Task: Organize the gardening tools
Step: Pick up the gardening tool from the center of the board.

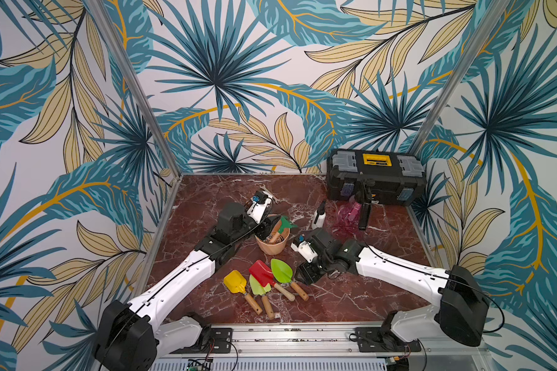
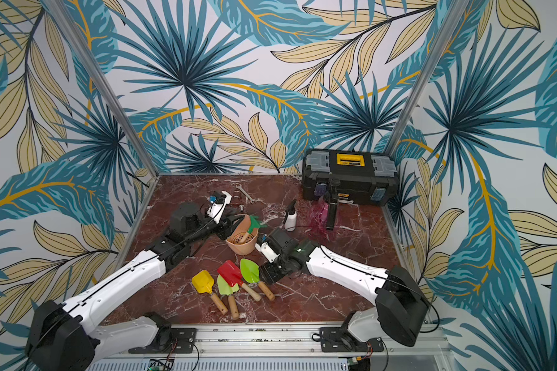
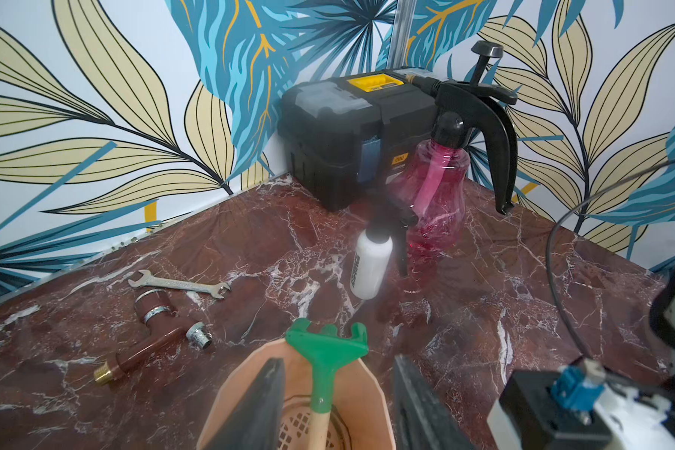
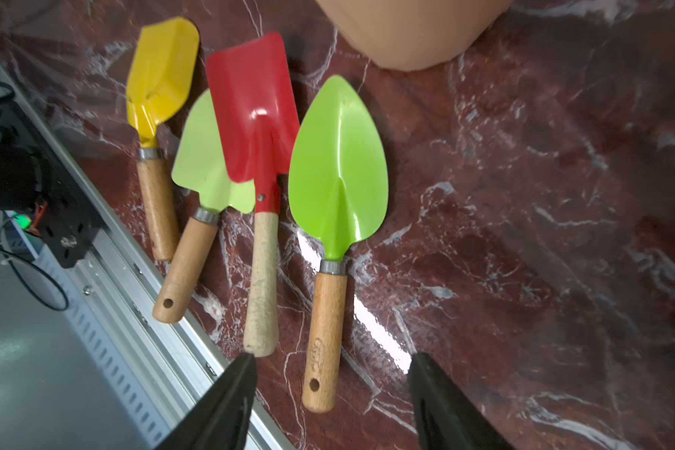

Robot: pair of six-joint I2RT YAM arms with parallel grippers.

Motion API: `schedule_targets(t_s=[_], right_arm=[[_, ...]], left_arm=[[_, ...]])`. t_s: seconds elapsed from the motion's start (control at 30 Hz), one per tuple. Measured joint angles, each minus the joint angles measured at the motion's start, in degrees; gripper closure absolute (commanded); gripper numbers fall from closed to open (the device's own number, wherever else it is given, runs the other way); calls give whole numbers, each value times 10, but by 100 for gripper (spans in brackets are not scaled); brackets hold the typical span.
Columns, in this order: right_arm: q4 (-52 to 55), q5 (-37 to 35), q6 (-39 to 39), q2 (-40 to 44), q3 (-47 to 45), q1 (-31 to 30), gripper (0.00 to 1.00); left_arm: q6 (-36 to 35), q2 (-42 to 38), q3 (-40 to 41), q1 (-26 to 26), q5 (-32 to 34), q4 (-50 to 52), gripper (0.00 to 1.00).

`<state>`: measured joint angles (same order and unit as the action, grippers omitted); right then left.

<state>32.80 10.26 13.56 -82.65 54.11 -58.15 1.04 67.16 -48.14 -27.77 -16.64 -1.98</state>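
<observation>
The left gripper (image 3: 339,358) has its jaws apart, one on each side of the wooden handle of the dark-green rake (image 3: 326,350), and I see no contact with it. This rake stands tilted in the peach pot (image 1: 272,248), with the handle down inside and the head out over the rim. The right gripper (image 4: 334,355) also has its jaws apart, low over the table (image 1: 367,289). The handle end of the pointed lime-green trowel (image 4: 338,163) is between them but is not touched. Just beside this trowel lies the red shovel (image 4: 250,105), and its head lies partly over the head of the second lime-green trowel (image 4: 203,156). Next to that is the yellow scoop (image 4: 160,74). The four lie side by side in front of the pot, handles toward the front edge of the table. Behind the pot the white spray bottle (image 3: 369,265) stands upright. The pink spray bottle (image 3: 437,187) stands just to the right of it, near the black-and-yellow toolbox (image 3: 328,136) in the far corner. A silver wrench (image 3: 178,283) and a brown pipe fitting (image 3: 149,339) lie near the back wall.
</observation>
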Motion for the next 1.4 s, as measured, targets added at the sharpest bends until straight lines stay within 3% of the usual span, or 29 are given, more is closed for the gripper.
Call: schedule_targets(t_s=[0.27, 0.5, 1.07, 1.3, 1.4], right_arm=[[3, -32, 4, -47, -9, -35, 40], [-12, -32, 6, -88, -9, -50, 47], [-49, -25, 9, -120, -22, -52, 78], [-53, -60, 10, -66, -52, -52, 87], [-56, -78, 10, -16, -68, -52, 88]], left_arm=[[10, -5, 7, 0, 4, 5, 48], [12, -7, 12, 0, 6, 6, 46], [23, -20, 23, 0, 10, 6, 45], [44, -40, 22, 0, 7, 13, 18], [55, -47, 16, 0, -3, 21, 14]])
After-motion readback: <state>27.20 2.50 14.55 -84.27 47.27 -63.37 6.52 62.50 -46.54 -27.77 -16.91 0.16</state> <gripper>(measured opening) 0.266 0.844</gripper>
